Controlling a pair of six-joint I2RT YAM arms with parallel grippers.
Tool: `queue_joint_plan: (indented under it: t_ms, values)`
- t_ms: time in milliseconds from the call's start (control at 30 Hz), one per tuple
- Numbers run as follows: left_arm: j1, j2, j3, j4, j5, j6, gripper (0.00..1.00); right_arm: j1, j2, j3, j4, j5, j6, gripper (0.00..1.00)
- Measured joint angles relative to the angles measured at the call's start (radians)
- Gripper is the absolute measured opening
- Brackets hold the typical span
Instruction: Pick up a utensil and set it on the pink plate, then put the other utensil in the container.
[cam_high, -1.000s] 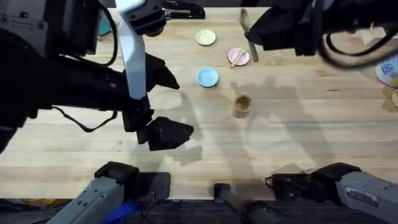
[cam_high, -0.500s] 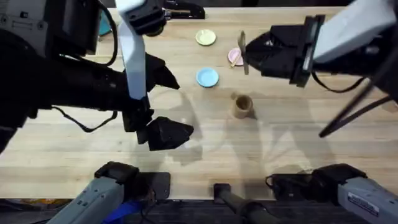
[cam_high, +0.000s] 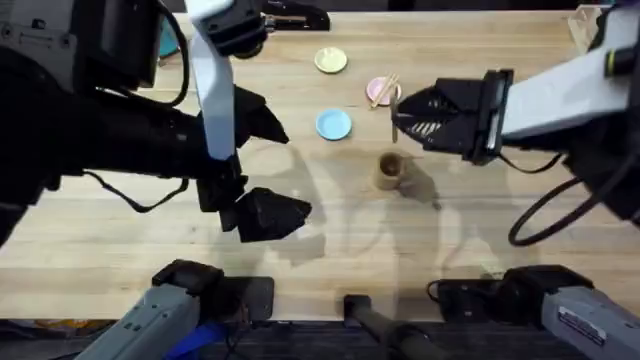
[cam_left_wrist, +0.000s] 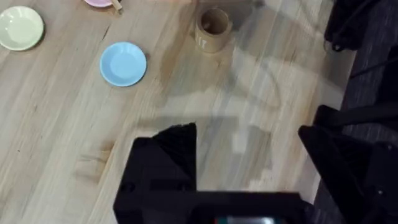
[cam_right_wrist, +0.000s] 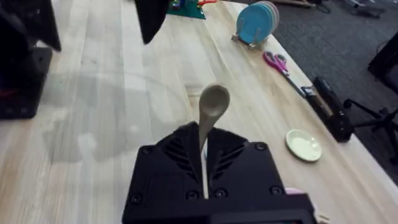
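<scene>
Counter: a pale, light-grained wooden counter (cam_high: 480, 230) is seen, with soft shadows cast across it.
Floor: dark grey carpet (cam_right_wrist: 323, 37) is seen beyond the counter's edge.
Far edge clutter: a stack of blue plates (cam_right_wrist: 256, 21) is stood on edge, with pink-handled scissors (cam_right_wrist: 278, 63) laid just beside it and a dark tool (cam_right_wrist: 328, 107) near the rim.
Furniture: a black chair base (cam_right_wrist: 373, 115) is seen on the carpet.
</scene>
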Motion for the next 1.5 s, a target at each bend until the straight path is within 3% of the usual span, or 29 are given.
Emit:
queue_joint_plan:
  t_ms: [400,1133,1500]
  values:
    - [0.000,0.000,0.000,0.000,0.000,0.000,0.995,-0.024,0.002,-0.179,0.095,-0.038,-0.003,0.035]
    - [0.000,0.000,0.000,0.000,0.000,0.000,0.995,-0.037,0.259,-0.186,0.237,0.012,-0.063,0.035]
    - [0.000,0.000,0.000,0.000,0.000,0.000,0.996,-0.037,0.266,-0.219,0.230,0.082,-0.073,0.035]
